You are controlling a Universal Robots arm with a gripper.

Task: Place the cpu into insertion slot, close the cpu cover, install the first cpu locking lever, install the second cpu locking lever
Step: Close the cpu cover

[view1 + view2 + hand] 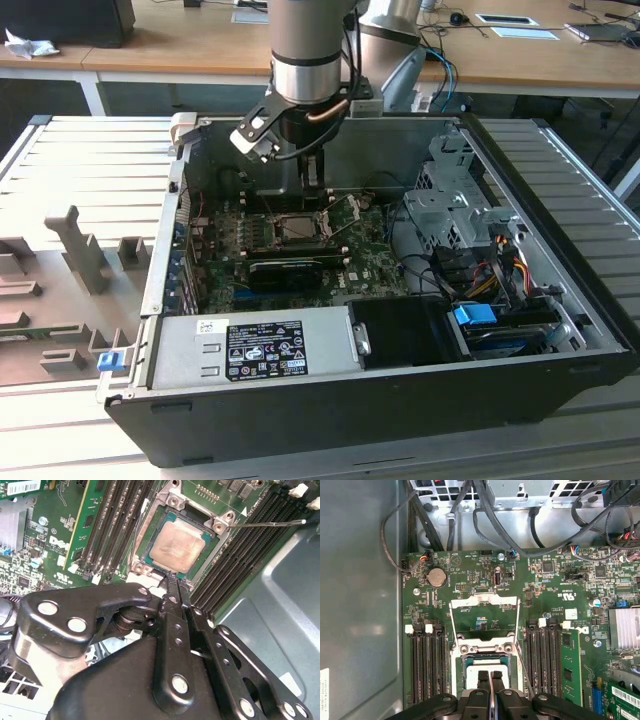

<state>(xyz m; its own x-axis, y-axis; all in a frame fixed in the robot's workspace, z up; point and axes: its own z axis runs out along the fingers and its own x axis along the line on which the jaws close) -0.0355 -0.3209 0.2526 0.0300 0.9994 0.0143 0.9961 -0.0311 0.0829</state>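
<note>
Cpu [181,544] seated in insertion slot [172,501], near centre of exterior view. Cpu cover [484,599] swung open, locking lever [270,523] unlatched: cover and both levers left. Gripper [173,582] just over slot edge, jaws nearly closed, probably on something thin.

Not much I can actually read from here. The power supply [190,355] carries a black label [266,351] of fine print and a white sticker [212,327]. In the second wrist view there's a barcode sticker [20,487] on a card [15,501] and white silkscreen on the motherboard [45,555]. In the first wrist view, another sticker [323,690] sits on the case wall [360,605].
</note>
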